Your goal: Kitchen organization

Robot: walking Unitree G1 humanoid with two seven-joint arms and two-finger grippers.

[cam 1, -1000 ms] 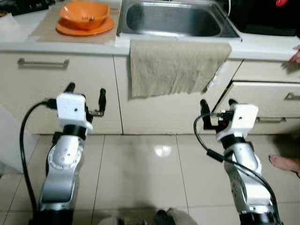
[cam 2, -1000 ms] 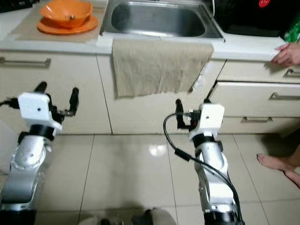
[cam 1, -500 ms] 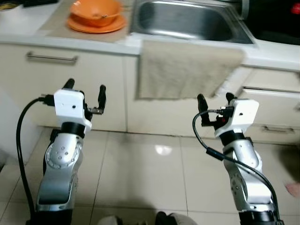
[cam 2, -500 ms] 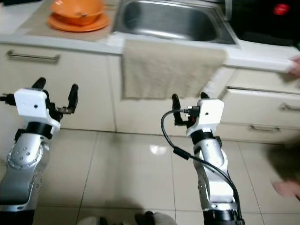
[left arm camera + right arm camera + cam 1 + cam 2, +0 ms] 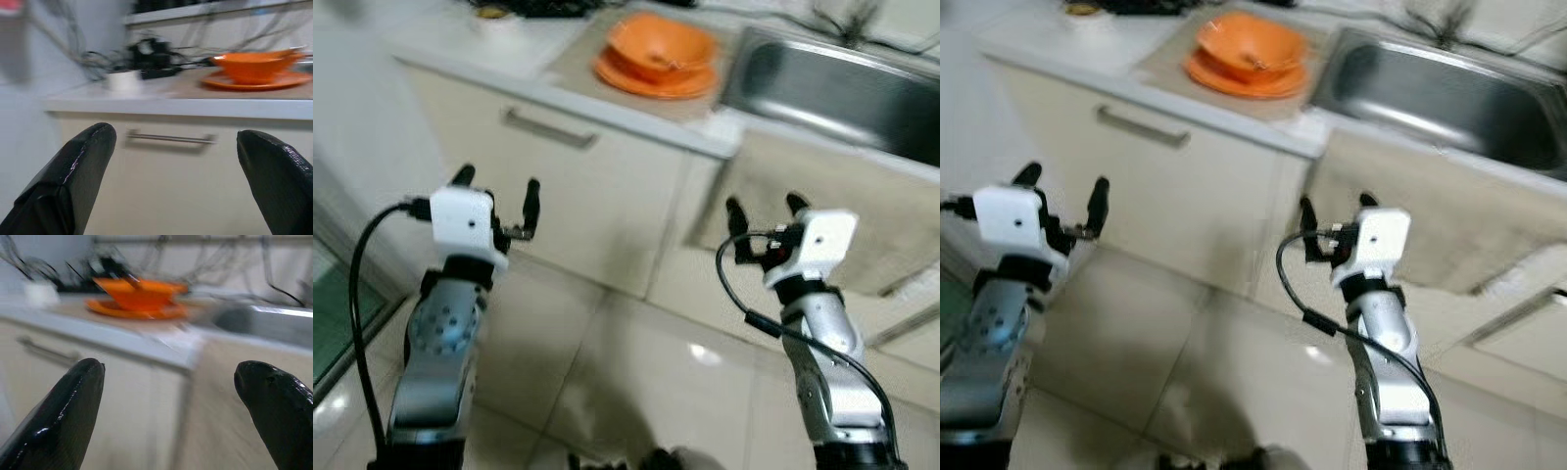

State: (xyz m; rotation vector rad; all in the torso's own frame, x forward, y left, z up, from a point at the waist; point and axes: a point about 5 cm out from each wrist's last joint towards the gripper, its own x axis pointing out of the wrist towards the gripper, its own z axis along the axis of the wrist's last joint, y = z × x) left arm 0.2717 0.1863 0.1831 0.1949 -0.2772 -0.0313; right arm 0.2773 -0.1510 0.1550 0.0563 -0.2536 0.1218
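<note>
Frames are motion-blurred, so your detail is limited. On your far left, the left gripper (image 5: 495, 186) is raised in front of the cream cabinet door (image 5: 578, 211), fingers (image 5: 73, 166) spread wide, holding nothing. It sits below the desk (image 5: 509, 59) edge, near the door's long metal handle (image 5: 548, 129) but not touching it.

Up on the desk, left part, you have a small white cup (image 5: 123, 80) and a dark tangle of cables (image 5: 151, 54) behind it. Further right, the orange bowl (image 5: 661, 44) sits in the orange plate (image 5: 651, 78), both on a beige mat (image 5: 1234, 93) just beside the sink (image 5: 1440, 93). Something small lies in the bowl; you can't tell what.

Right of that is the steel sink, with a beige towel (image 5: 1430, 230) hanging over its front edge down the cabinet face.

The right gripper (image 5: 761, 209) is held up in front of that towel, below the desk, fingers (image 5: 63, 416) also spread apart and empty. A black cable (image 5: 749, 313) loops off its wrist. Both silver arms stand over the pale tiled floor (image 5: 636, 382), well apart from the bowl and plate.
</note>
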